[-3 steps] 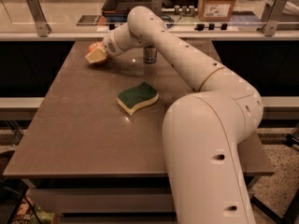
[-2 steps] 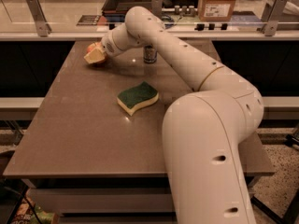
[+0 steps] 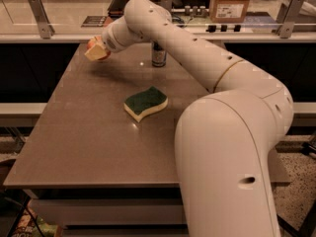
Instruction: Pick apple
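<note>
We see the cream gripper at the far left of the flat brown table edging up and leftward, small round red-orange apple tucked against it, jaws closed around the apple, so we judge lifting begins.

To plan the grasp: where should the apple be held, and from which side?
Grip the apple across its round middle, from the right, where the gripper sits at the far left of the table. Only a red edge of it shows, so this is tentative.

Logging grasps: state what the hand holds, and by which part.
The apple; by which part cannot be told. The hand covers the apple by the far left corner of the table; only a red sliver shows.
</note>
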`<action>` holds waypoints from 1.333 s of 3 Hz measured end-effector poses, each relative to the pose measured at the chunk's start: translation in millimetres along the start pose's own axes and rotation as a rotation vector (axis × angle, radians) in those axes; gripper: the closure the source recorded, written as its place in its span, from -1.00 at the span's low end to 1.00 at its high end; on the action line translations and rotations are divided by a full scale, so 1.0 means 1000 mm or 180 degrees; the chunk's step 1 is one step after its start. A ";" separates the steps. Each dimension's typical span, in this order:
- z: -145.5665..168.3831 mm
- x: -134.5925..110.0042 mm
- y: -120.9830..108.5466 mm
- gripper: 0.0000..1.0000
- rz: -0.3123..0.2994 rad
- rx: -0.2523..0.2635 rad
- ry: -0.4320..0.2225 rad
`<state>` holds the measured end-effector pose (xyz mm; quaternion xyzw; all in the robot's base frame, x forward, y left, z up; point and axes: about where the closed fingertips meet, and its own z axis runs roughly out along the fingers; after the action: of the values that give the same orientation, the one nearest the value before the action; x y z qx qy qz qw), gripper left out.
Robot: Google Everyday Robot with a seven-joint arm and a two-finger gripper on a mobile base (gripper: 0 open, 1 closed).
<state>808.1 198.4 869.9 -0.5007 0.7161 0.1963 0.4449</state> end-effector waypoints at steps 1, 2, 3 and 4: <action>-0.011 -0.011 -0.002 1.00 -0.0071 0.0069 -0.0036; -0.028 -0.021 -0.011 1.00 -0.0108 0.0125 -0.0145; -0.048 -0.030 -0.022 1.00 -0.0115 0.0136 -0.0258; -0.080 -0.049 -0.032 1.00 -0.0167 0.0209 -0.0321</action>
<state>805.9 153.5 958.4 -0.4939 0.6855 0.1860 0.5016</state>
